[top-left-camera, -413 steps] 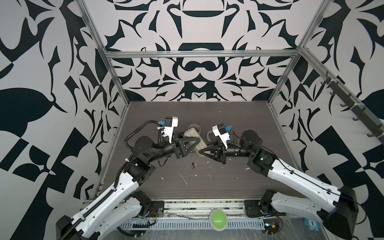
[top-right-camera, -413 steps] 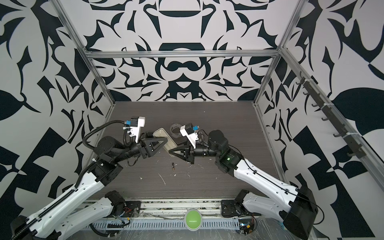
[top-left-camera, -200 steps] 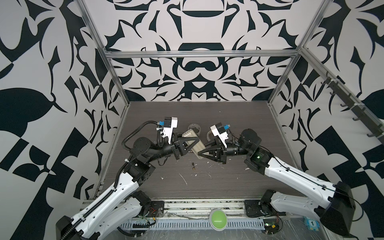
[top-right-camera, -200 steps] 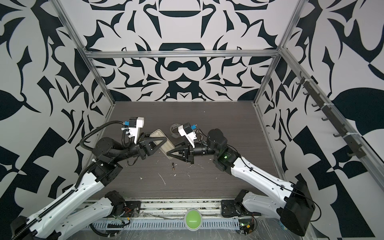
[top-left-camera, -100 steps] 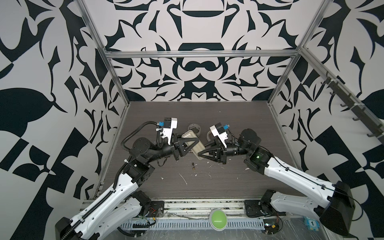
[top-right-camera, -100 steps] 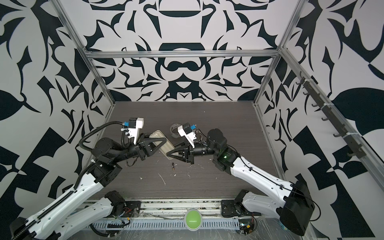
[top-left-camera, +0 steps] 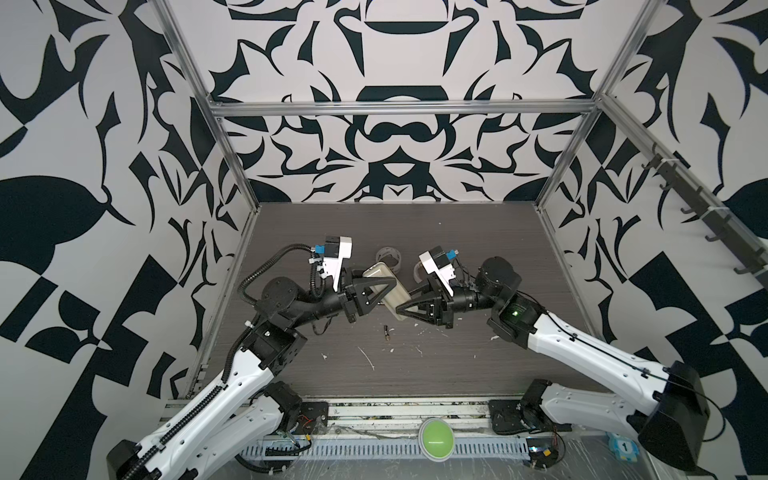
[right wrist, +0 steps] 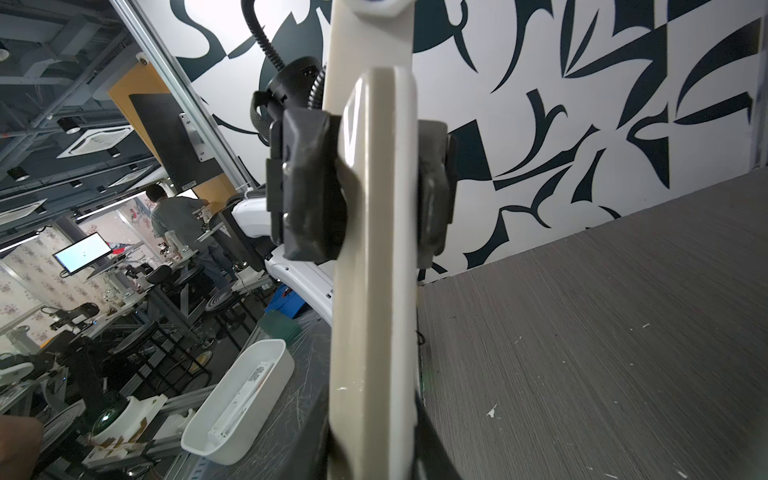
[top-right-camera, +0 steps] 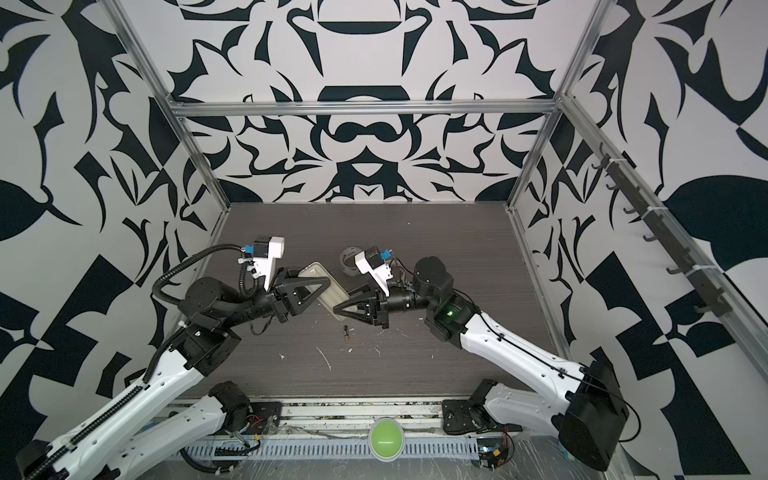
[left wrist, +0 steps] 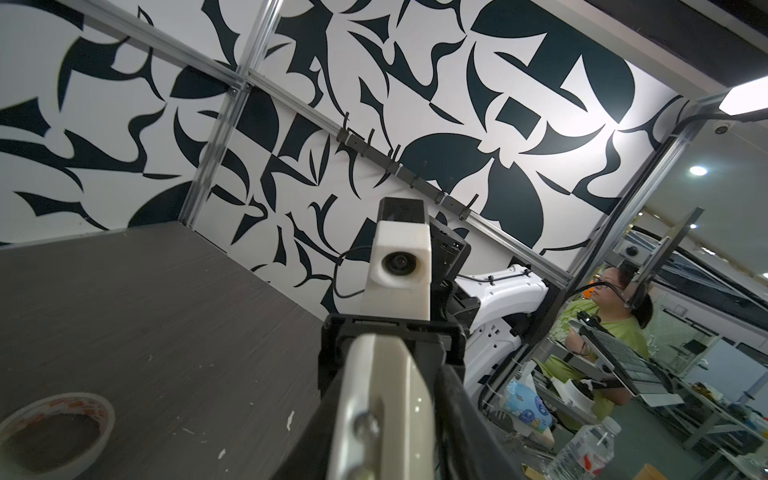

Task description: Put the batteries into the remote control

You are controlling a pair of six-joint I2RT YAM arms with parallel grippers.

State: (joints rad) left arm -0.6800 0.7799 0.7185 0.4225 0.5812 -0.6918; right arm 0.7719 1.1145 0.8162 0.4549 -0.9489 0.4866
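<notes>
This is a robotics lab: two white-and-black robot arms [top-left-camera: 232, 386] are mounted at the near edge of a dark wood-grain table [top-left-camera: 457, 374], which is boxed in by an aluminium frame [top-left-camera: 399, 109] and black-and-white patterned walls [top-left-camera: 395, 158]. Past the open side, the wrist views show more benches with equipment, a lit monitor [right wrist: 83, 254], a standing man [right wrist: 178, 224], a seated operator in green [left wrist: 615, 324] and ceiling air-conditioning cassettes [right wrist: 97, 141].

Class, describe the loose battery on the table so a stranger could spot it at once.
On the dark table, find the white remote control held up between the left gripper and right gripper. Just below it in a top view lies the battery: a small dark cylinder with a brownish tip, unlike the white flecks around it.
</notes>
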